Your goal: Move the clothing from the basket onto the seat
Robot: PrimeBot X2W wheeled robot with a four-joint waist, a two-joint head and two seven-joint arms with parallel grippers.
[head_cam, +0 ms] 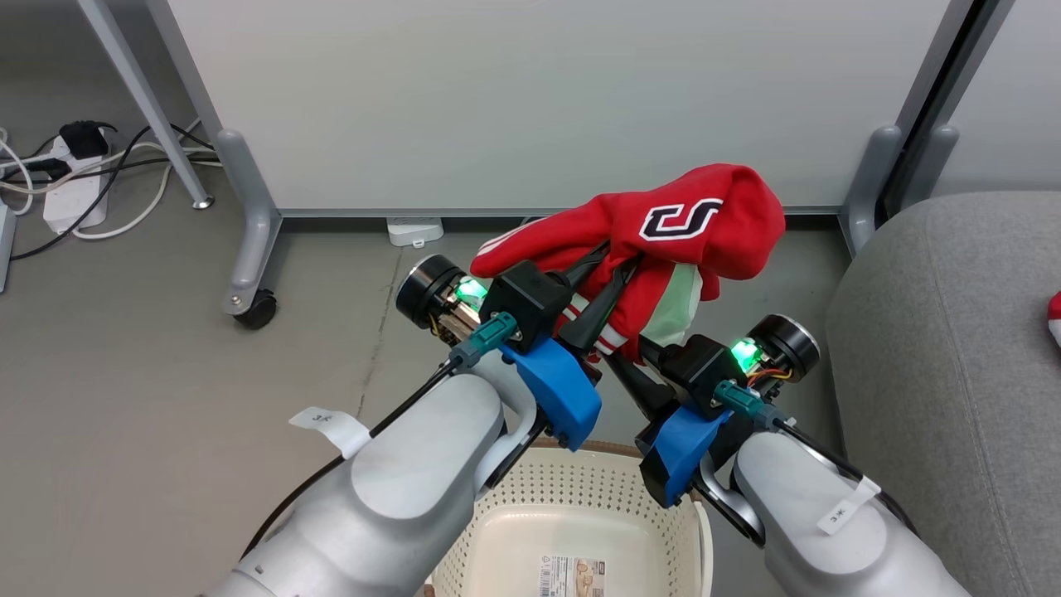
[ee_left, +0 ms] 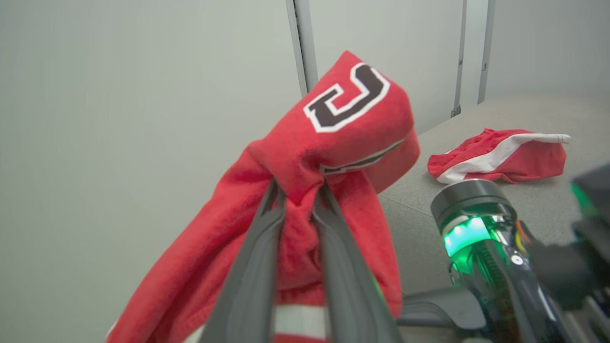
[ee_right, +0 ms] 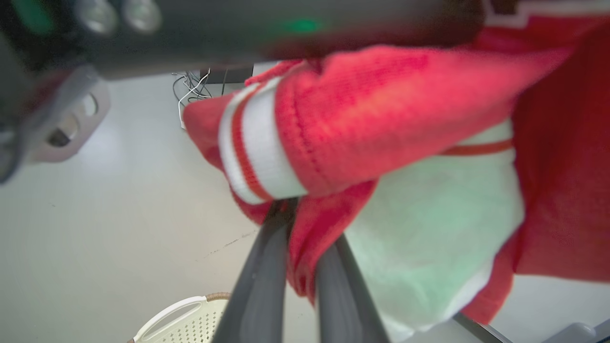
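The left gripper (ee_left: 299, 190) is pinching a bunched fold of the red lettered garment (head_cam: 704, 215), jaws narrow on the fabric, and the right gripper (ee_right: 305, 228) is clamping its lower part just beside. The basket (head_cam: 597, 452) is sitting below both grippers, while the seat (head_cam: 937, 332) is lying off to the right gripper's right, bearing a second red-and-white garment (ee_left: 495, 155).

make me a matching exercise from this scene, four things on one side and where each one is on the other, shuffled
Things:
1 lettered garment
2 striped garment
3 basket
4 power strip

Places:
A cream-white, at the head view's bottom edge
B lying on the seat
C on the floor at the robot's far left
D held up by the left gripper and right gripper

Pairs: 1-D, 2-B, 3-A, 4-C
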